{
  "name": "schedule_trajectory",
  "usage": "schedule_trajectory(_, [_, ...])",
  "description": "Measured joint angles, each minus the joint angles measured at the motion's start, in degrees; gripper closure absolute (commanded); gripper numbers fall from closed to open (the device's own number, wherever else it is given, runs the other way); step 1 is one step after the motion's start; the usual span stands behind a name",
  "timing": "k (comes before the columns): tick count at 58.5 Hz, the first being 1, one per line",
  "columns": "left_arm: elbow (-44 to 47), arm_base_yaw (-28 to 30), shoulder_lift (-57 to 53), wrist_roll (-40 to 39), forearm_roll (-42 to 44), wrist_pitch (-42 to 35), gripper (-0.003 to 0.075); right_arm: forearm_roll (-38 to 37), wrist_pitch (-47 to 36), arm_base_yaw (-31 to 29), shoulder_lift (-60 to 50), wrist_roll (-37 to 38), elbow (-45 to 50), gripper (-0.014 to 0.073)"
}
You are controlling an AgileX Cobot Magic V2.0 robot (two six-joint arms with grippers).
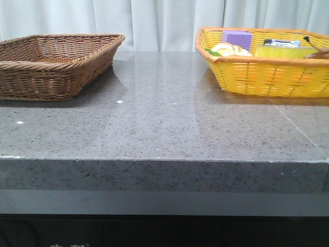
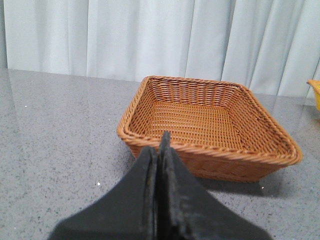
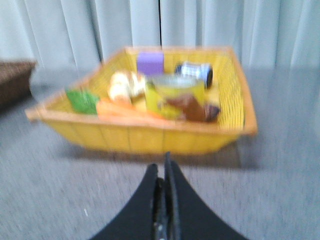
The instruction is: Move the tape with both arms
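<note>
My right gripper point(image 3: 165, 165), pinched empty, is nearer the tape point(image 3: 122, 86) in the far yellow basket point(image 3: 140, 135); my left gripper point(image 2: 161, 145), pinched too, faces the brown basket point(image 2: 210, 150).

On my front feed the table point(image 1: 169, 128) is grey stone flecked with black and white specks, its front edge a paler grey band over a dark strip. At upper left I see a brown basket point(image 1: 56, 64) in tight woven wicker; my left wrist feed shows it a warmer orange-brown. At upper right sits a yellow basket point(image 1: 267, 72) with an orange rim and a ribbed weave. In it I make out a purple block point(image 1: 237, 38), a pale yellow tape roll point(image 1: 230, 49) and a white and dark blue cylinder. The curtain point(image 1: 164, 20) behind is white with soft grey folds. Both the left gripper point(image 2: 161, 150) and the right gripper point(image 3: 165, 170) are matte black.
</note>
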Motion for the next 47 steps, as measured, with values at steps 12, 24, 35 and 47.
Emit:
schedule_trajectory(12, [-10.53, 0.00, 15.10, 0.00, 0.00, 3.46, 0.0740, 0.12, 3.87, 0.00, 11.69, 0.00, -12.70, 0.0652])
schedule_trajectory(24, [-13.16, 0.00, 21.30, 0.00, 0.00, 3.05, 0.0728, 0.29, 4.30, 0.00, 21.51, 0.00, -17.76, 0.0651])
schedule_trajectory(35, [-13.24, 0.00, 21.39, 0.00, 0.02, 2.66, 0.0412, 0.52, 4.52, 0.00, 23.35, 0.00, -17.84, 0.0454])
schedule_trajectory(47, [-13.28, 0.00, 21.39, 0.00, 0.12, 2.66, 0.0057, 0.65, 2.93, 0.00, 23.35, 0.00, -17.84, -0.0065])
